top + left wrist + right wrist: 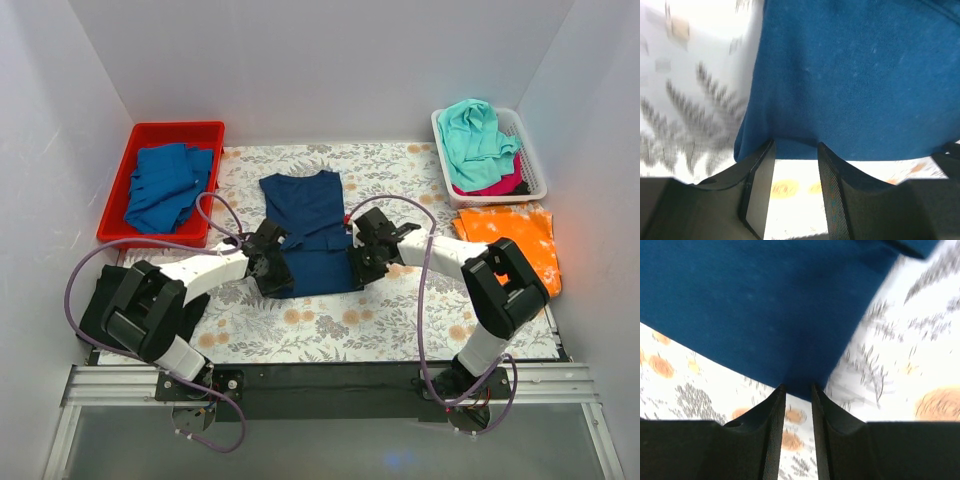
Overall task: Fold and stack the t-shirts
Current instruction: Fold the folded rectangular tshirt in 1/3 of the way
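A navy blue t-shirt (305, 220) lies partly folded in the middle of the flowered table cover, neck at the far end. My left gripper (277, 280) is at its near left corner, and my right gripper (356, 272) is at its near right corner. In the left wrist view the navy hem (840, 90) runs across the tips of my left gripper (795, 145), whose jaws stand partly apart. Seen from the right wrist, the shirt's corner (765, 305) narrows into my right gripper (798, 386), not yet pinched at the fingertips.
A red bin (128, 150) at the back left holds mid-blue shirts (165, 185). A white basket (532, 160) at the back right holds a teal shirt (475, 135) over a pink one (500, 185). An orange shirt (510, 235) lies in front of it. Black cloth (98, 300) sits near left.
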`<action>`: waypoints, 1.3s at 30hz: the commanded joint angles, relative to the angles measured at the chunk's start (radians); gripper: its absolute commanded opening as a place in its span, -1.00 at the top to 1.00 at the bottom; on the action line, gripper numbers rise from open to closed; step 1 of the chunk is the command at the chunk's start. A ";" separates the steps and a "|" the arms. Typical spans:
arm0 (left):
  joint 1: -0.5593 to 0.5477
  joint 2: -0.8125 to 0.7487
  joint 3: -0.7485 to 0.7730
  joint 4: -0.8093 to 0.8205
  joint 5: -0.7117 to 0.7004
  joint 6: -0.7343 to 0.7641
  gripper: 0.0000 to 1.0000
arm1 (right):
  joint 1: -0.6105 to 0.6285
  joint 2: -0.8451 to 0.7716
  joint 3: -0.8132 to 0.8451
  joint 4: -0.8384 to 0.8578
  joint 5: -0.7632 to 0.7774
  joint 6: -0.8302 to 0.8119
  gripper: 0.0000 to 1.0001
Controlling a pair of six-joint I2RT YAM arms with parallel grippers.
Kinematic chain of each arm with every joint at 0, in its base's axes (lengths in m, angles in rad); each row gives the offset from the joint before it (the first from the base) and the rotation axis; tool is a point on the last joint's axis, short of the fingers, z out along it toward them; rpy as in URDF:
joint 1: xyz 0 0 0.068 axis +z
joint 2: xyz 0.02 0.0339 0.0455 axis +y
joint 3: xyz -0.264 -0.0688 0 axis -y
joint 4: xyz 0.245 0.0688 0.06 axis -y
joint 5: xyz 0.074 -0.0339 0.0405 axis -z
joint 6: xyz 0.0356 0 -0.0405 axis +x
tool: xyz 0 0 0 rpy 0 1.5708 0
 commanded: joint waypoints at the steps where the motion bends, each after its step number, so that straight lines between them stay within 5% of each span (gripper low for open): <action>1: -0.045 -0.030 -0.063 -0.200 -0.046 -0.032 0.23 | 0.006 -0.063 -0.071 -0.092 0.002 0.006 0.33; 7: -0.065 -0.156 -0.094 -0.211 -0.058 -0.051 0.27 | 0.029 -0.189 -0.120 -0.105 0.028 0.014 0.35; 14: -0.063 -0.196 0.092 -0.221 -0.168 -0.005 0.24 | 0.034 -0.208 0.038 -0.122 0.066 0.014 0.35; 23: -0.045 0.043 0.209 -0.121 -0.109 0.017 0.21 | 0.049 0.002 0.228 -0.108 0.052 -0.014 0.35; 39: -0.027 0.106 0.166 -0.064 -0.089 0.035 0.26 | 0.069 0.105 0.228 -0.057 0.081 -0.026 0.37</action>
